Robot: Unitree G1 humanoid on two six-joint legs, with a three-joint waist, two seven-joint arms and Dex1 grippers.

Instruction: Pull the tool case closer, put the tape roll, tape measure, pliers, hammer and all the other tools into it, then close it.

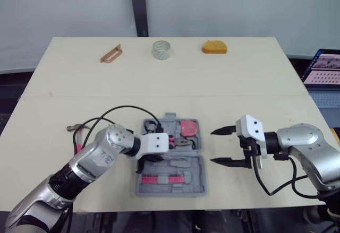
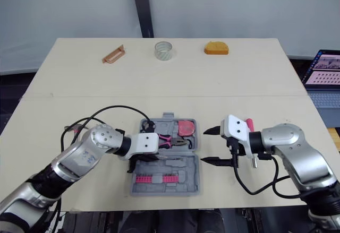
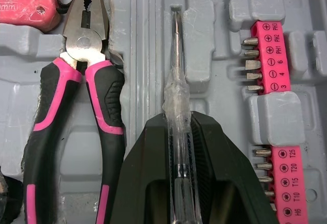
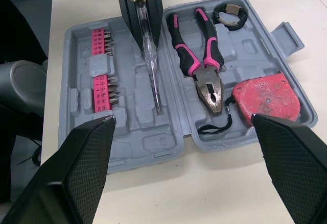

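The grey tool case (image 1: 194, 188) lies open on the near part of the table. In it are pink-handled pliers (image 4: 199, 66), a red tape measure (image 4: 263, 96), a small black tape roll (image 4: 230, 15) and pink bit strips (image 4: 102, 66). My left gripper (image 3: 176, 132) is shut on a clear-handled screwdriver (image 3: 175, 71), whose shaft lies along a slot in the near half of the case. My right gripper (image 1: 213, 147) stands open just right of the case, holding nothing. A hammer (image 1: 73, 128) with a pink handle lies left of the case, partly hidden by my left arm.
At the far edge of the table lie a brown flat tool (image 1: 110, 53), a clear tape roll (image 1: 161, 49) and an orange object (image 1: 214, 47). A laptop (image 1: 325, 68) stands off the table's right side. Black cables loop over my left arm.
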